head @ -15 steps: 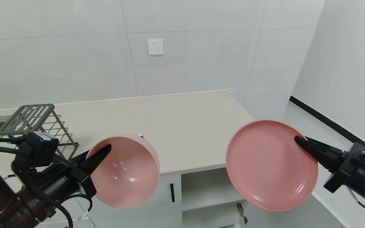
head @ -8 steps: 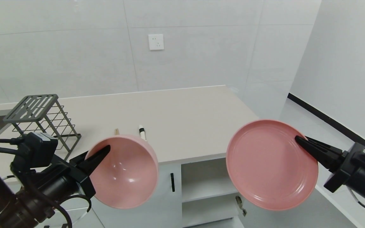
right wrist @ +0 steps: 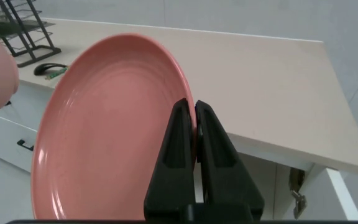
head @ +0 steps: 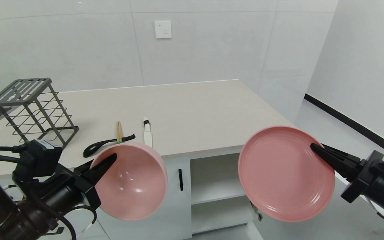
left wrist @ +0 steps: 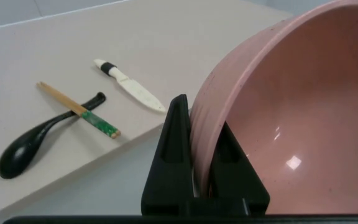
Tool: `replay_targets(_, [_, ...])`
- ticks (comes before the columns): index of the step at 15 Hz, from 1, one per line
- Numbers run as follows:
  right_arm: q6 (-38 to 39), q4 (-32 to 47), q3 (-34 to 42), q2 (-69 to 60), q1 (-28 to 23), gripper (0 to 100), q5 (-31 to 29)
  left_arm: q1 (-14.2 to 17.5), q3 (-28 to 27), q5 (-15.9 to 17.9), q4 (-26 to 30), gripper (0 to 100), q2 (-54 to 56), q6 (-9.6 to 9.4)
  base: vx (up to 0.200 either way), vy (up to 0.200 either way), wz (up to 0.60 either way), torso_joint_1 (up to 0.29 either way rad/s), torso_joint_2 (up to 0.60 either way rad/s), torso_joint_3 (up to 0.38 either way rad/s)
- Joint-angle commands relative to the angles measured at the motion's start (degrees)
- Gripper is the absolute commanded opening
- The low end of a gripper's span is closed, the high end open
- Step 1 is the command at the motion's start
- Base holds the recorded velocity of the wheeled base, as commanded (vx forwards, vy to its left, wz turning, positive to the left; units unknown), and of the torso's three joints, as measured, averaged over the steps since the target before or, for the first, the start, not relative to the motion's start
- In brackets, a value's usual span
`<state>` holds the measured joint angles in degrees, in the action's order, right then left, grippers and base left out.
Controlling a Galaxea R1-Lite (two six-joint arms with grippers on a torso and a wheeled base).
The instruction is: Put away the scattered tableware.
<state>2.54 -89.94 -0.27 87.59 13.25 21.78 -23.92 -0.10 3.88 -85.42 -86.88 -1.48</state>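
While tilted, bowl (head: 135, 183) sits between jaws

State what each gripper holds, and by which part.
Left gripper clamps the pink bowl by its rim; right gripper clamps the pink plate by its rim.

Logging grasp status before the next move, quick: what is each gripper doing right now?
Left gripper: shut on the rim of the pink bowl.
Right gripper: shut on the rim of the pink plate.

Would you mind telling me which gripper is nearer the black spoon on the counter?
Left. The left gripper, clamping the pink bowl, is close beside the black spoon; the right gripper, holding the plate, is far across.
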Motion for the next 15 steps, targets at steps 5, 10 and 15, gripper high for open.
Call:
replay_targets(5, [0.01,-0.06,0.00,0.65,0.02,0,-0.08,0.01,0.01,-0.01,0.52,0,-1.36,-0.02,0.000,0.000,0.00,-0.269,0.52,0.253])
replay_targets(10, [0.01,-0.06,0.00,0.65,0.11,0,0.01,0.01,0.01,-0.01,0.69,0,-1.71,-0.02,0.000,0.000,0.00,-0.255,0.49,0.238])
replay_targets(15, [0.01,-0.06,0.00,0.92,0.11,0,-0.08,0.01,0.01,-0.01,0.87,0,-2.77,-0.02,0.000,0.000,0.00,-0.252,0.45,0.201])
